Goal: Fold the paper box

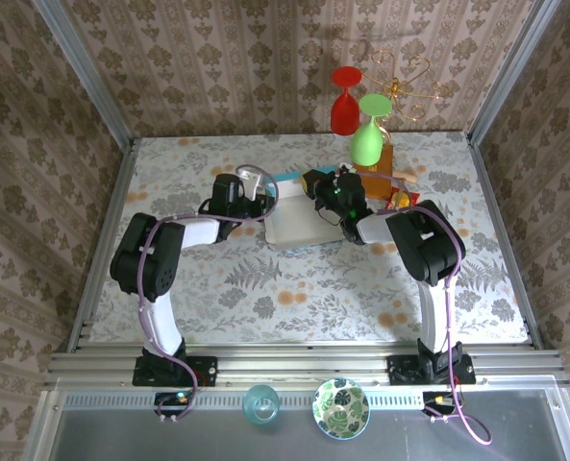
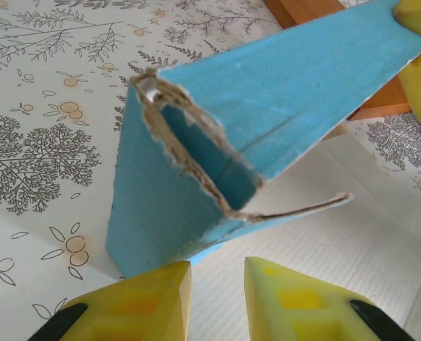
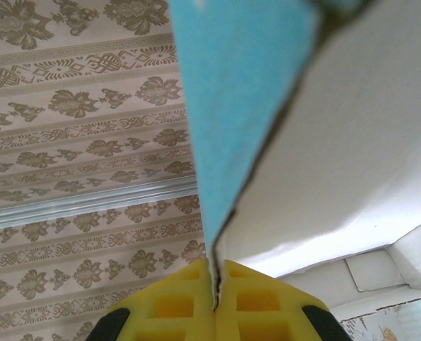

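Observation:
The paper box (image 1: pixel 294 229) lies mid-table, white inside facing up, between both arms. In the left wrist view a sky-blue wall of the box (image 2: pixel 288 92) stands folded up, with a torn doubled edge at its corner and the white panel (image 2: pixel 338 241) flat below. My left gripper (image 2: pixel 217 298) hovers over that panel just short of the blue wall, its yellow fingers (image 2: pixel 139 305) apart with nothing between them. My right gripper (image 3: pixel 216 298) is shut on the edge of a raised flap (image 3: pixel 238 85), blue on one face, white on the other. From above, the left gripper (image 1: pixel 261 188) is at the box's left edge and the right gripper at its far edge.
A brown-orange block (image 1: pixel 381 158) stands to the right of the box, toward the back. Red (image 1: pixel 345 101) and green (image 1: pixel 367 134) glasses hang from a gold rack at the back. A small colourful item (image 1: pixel 400 200) lies by the right arm. A bowl (image 1: pixel 340 407) and cup (image 1: pixel 261 403) sit on the near ledge.

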